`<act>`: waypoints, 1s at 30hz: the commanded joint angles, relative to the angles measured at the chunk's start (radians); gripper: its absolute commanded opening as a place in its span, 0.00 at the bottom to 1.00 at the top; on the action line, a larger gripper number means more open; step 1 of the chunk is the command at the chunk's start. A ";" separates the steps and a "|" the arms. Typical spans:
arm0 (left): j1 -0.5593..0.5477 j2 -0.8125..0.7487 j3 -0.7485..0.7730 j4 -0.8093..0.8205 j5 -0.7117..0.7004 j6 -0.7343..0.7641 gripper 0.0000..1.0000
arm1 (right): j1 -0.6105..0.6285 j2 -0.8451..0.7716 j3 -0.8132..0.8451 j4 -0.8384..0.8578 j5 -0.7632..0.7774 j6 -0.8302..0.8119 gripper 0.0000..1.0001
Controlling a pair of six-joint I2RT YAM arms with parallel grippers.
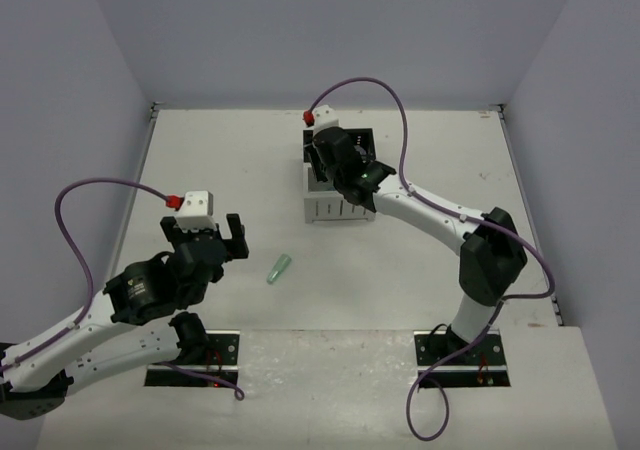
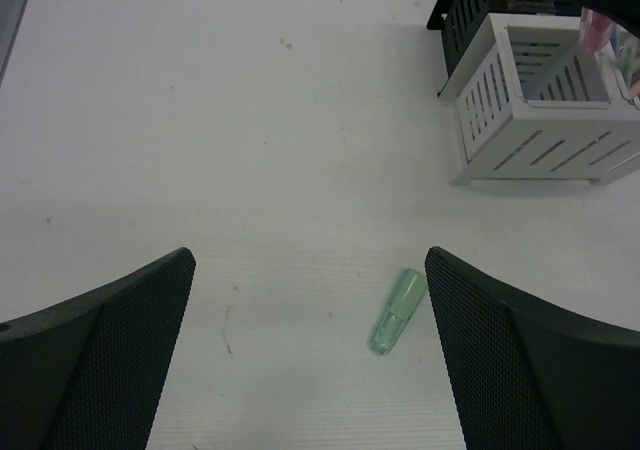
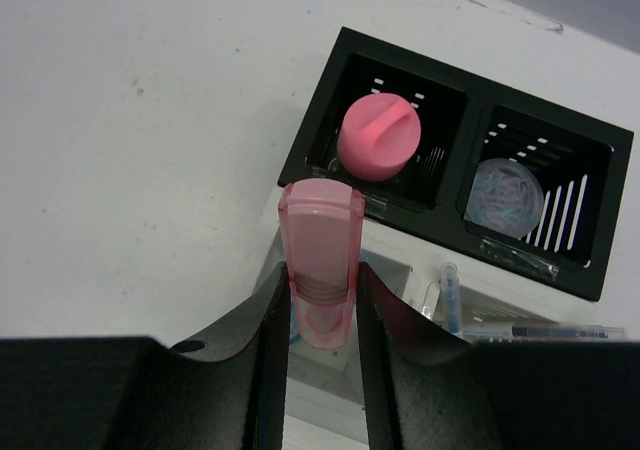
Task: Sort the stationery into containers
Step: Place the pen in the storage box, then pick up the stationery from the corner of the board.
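Hovering left tool point(image 2: 310, 290): spread wide, empty, lined up on green marker point(image 2: 397, 312) lying on desk point(image 2: 200, 120).
Right tool point(image 3: 320, 295): clamped on pink marker point(image 3: 320, 235), held over white bin point(image 2: 530, 155), likely for release.
Black bins point(image 3: 476, 130): pink knob point(image 3: 378, 137) and clear round dish inside.

The light is soft and even, coming from overhead. The white bench point(image 1: 200, 150) looks bright with no hard glare. Shadows are faint: a thin one hugs the base of the organizer point(image 2: 540, 175) near the far edge, and there is barely any beside the green marker point(image 2: 397, 311). The overhead view is sharp. In the right wrist view, the right gripper's fingers point(image 3: 230, 370) are dark and soft, while the pink marker point(image 3: 322, 260) is crisp.
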 commanded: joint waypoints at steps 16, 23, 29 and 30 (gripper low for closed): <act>0.005 0.074 0.019 0.053 0.019 0.026 1.00 | 0.009 -0.202 -0.092 0.000 -0.094 0.009 0.55; 0.007 0.357 0.060 -0.008 0.166 -0.112 1.00 | 0.009 -0.482 -0.250 -0.161 -0.122 0.124 0.56; 0.070 0.555 -0.047 0.293 0.472 0.040 1.00 | 0.008 -0.815 -0.487 -0.176 -0.163 0.187 0.61; 0.079 0.584 -0.053 0.327 0.527 0.061 0.99 | 0.007 -0.856 -0.508 -0.196 -0.166 0.189 0.61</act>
